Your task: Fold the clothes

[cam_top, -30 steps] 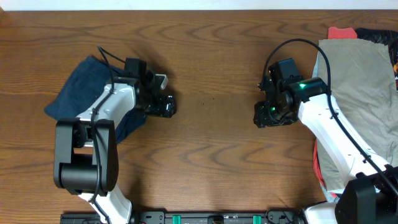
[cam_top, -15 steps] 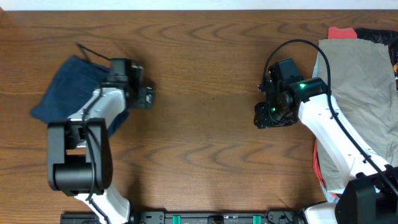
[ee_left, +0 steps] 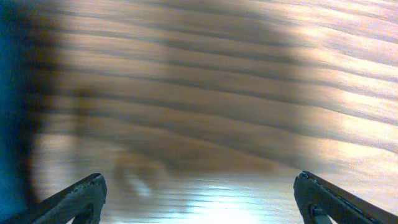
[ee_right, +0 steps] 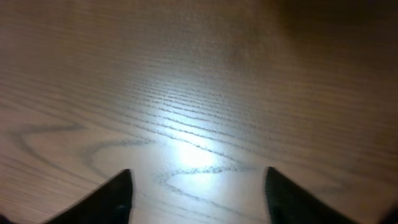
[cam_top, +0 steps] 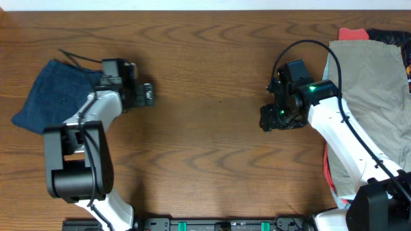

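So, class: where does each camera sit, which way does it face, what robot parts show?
Overhead: above the table, facing down; left arm, right arm, navy garment, khaki garment.
Left wrist: on left arm, faces blurred wood; open left claw.
Right wrist: on right arm, faces bare wood; open right claw.
Shared: overhead and left wrist show the navy garment.

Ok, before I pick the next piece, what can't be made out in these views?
- Navy garment: overhead, the left arm covers its right edge; in the left wrist view it is only a blurred blue strip.
- Grey shorts: overhead, cut off by the frame's right edge, lower part under the right arm.
- Red piece and black piece: only slivers show behind the grey shorts.
- Right wrist view: only table.
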Motion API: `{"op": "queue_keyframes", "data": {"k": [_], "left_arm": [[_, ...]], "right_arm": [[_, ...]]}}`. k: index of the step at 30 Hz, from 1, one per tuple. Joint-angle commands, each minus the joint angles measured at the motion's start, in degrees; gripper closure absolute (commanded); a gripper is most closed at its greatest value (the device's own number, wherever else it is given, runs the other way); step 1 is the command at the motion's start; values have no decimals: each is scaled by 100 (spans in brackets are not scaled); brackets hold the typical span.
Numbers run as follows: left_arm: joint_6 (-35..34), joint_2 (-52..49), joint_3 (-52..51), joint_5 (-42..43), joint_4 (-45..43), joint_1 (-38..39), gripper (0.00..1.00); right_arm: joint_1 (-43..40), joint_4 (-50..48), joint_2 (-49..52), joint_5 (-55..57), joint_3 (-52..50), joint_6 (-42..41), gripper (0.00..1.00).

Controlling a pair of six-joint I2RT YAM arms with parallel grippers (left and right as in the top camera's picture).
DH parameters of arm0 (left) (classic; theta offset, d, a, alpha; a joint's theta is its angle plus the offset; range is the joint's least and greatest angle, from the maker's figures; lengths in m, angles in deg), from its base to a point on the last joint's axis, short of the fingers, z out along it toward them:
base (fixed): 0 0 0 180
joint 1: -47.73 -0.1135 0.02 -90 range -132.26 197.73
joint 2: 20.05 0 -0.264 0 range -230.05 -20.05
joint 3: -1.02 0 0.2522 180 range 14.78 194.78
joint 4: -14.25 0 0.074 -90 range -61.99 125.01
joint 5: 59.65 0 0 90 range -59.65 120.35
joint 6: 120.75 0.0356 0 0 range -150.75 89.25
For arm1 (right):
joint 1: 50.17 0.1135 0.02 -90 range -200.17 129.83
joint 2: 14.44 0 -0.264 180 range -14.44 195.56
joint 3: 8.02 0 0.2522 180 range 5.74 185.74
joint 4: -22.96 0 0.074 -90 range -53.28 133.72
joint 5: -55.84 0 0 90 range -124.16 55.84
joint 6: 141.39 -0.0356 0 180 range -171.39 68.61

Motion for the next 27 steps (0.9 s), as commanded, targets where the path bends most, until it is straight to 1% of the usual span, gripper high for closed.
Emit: {"op": "queue_keyframes", "data": {"k": [1, 4, 5, 8, 10, 14, 18, 21, 27], "left_arm": [[-72, -79, 63, 544, 179, 542, 2], [-72, -79, 83, 542, 511, 1043, 2], [-79, -79, 116, 544, 667, 1193, 2], [-251, -72, 332, 542, 1331, 1488, 2], [-291, -46, 588, 540, 1976, 1556, 2], [-289, 92, 1327, 254, 3606, 1432, 2], [-289, 330, 1910, 238, 4774, 1150, 2], [-334, 597, 2116, 240, 5370, 874, 2], [-332, 1296, 2098, 238, 6019, 315, 2]], "right_arm": [[-37, -114, -76, 31, 85, -116, 26], [-37, -339, -76, 24, 85, -275, 14], [-37, -404, -76, -2, 85, -306, 9], [-44, -544, -76, -42, 83, -304, 2], [-90, -562, -76, -26, 85, -304, 1], [-289, -531, -83, -31, 85, -302, 1], [-507, -341, -90, -31, 85, -297, 1], [-605, -66, -96, -33, 85, -297, 1], [-627, 389, -243, -31, 85, -238, 1]]}}
